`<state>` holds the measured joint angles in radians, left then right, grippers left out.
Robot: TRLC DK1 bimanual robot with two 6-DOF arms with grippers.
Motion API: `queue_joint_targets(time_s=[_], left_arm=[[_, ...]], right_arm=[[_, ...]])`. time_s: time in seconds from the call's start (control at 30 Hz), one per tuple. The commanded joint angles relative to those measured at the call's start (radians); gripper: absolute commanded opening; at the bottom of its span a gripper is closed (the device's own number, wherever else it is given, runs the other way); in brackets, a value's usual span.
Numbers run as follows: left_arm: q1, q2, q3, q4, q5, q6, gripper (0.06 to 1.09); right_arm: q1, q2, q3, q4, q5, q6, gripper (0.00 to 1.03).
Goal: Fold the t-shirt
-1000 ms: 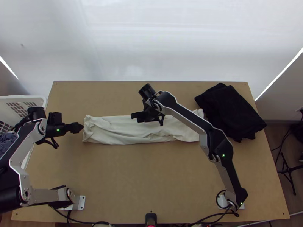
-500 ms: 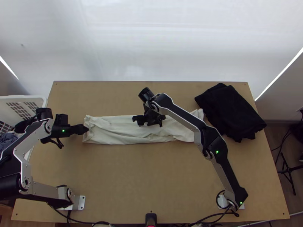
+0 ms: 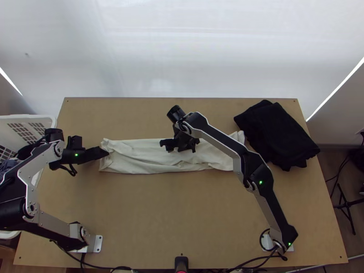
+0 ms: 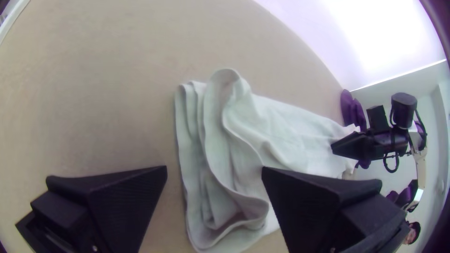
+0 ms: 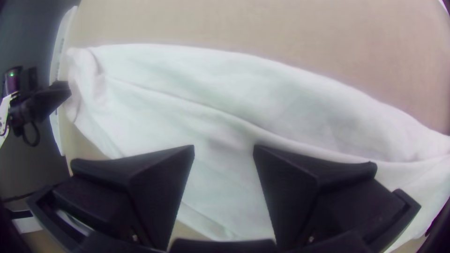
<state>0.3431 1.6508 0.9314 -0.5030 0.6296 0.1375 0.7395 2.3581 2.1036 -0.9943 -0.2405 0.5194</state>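
The light wooden table (image 3: pixel 182 214) runs out ahead of me, bare along the near side apart from my mounts and some dark cables (image 3: pixel 102 267). A small black device (image 3: pixel 181 262) sits in the middle of the near edge, between the bases of my two arms.

Farther in lies the pale t-shirt (image 3: pixel 136 159), folded into a long, narrow band that runs from left to right, its surface creased. At its left end I can make out several stacked layers, with wavy, loose edges. My left gripper (image 3: pixel 107 153) is at this end, its fingers (image 4: pixel 323 201) wide apart and nothing clamped: one stands over bare wood, the other over the cloth, with the layered end between them. My right gripper (image 3: pixel 179 144) is above the middle of the band, pointing down, about half open and holding nothing; white fabric fills the gap between its fingers (image 5: pixel 159 187). My right arm (image 3: pixel 218 136) slants over the band's right part.

Off to the left, a white basket (image 3: pixel 34 119) with dark cloth in it stands at the table's edge. Toward the far right corner, near the band's right end, black fabric (image 3: pixel 277 136) lies folded in a heap. Beyond the table rises a smooth white backdrop (image 3: pixel 182 50).
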Motion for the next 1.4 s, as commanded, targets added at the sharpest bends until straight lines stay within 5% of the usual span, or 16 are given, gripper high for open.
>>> queue_joint_targets(time_s=[0.0,0.57,0.67,0.73,1.1,1.37], left_arm=[[-0.003,0.037,0.026,-0.005,0.05,-0.019,1.04],[-0.088,0.06,0.026,-0.028,0.05,-0.006,0.99],[-0.099,0.043,0.012,-0.022,0.048,0.004,0.64],[-0.099,0.038,0.006,0.001,0.016,-0.01,0.09],[0.02,-0.083,0.095,-0.088,-0.002,-0.009,0.09],[0.29,0.069,0.256,-0.183,-0.005,0.134,0.09]], right_arm=[[0.0,-0.002,0.001,-0.001,0.001,-0.005,0.6],[-0.011,-0.011,0.012,-0.023,0.001,-0.019,0.6],[-0.025,-0.017,0.024,-0.023,0.001,-0.018,0.6],[-0.042,-0.026,0.042,-0.027,0.001,-0.016,0.6],[-0.276,-0.336,0.003,-0.047,-0.008,-0.016,0.6],[-0.45,-0.513,-0.103,-0.049,-0.051,-0.035,0.6]])
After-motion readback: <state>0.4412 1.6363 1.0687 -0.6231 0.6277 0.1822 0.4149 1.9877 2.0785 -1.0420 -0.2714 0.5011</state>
